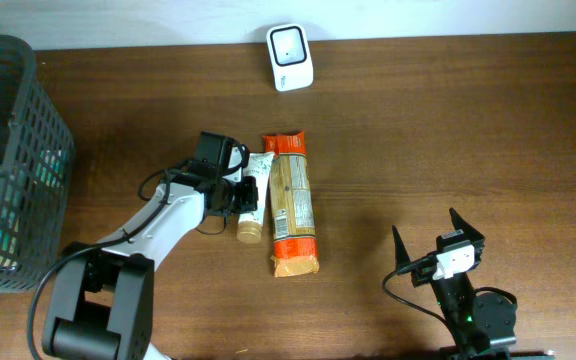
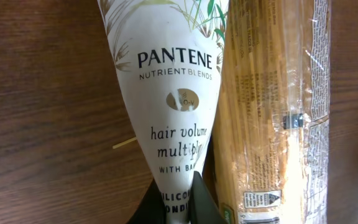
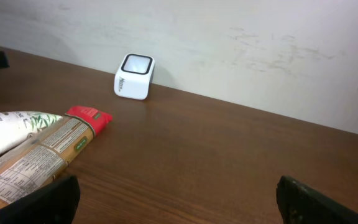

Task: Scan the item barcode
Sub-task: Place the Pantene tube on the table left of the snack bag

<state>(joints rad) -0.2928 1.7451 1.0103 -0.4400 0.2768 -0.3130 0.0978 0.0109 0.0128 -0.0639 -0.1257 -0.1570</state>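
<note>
Noting left gripper (image 2: 178,208) clamping shampoo tube (image 1: 256,180) at table (image 1: 468,130) centre, pasta packet (image 1: 292,200) just beside at 3 o'clock; right gripper (image 1: 431,240) gaping, empty. Risking slippage: narrow pinch on slick tube giving way before reaching scanner (image 1: 290,57) at 12 o'clock.

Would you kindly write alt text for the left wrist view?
The left claw grips a white Pantene tube at its lower end. A pasta pack lies alongside on the right, on a brown table.
</note>
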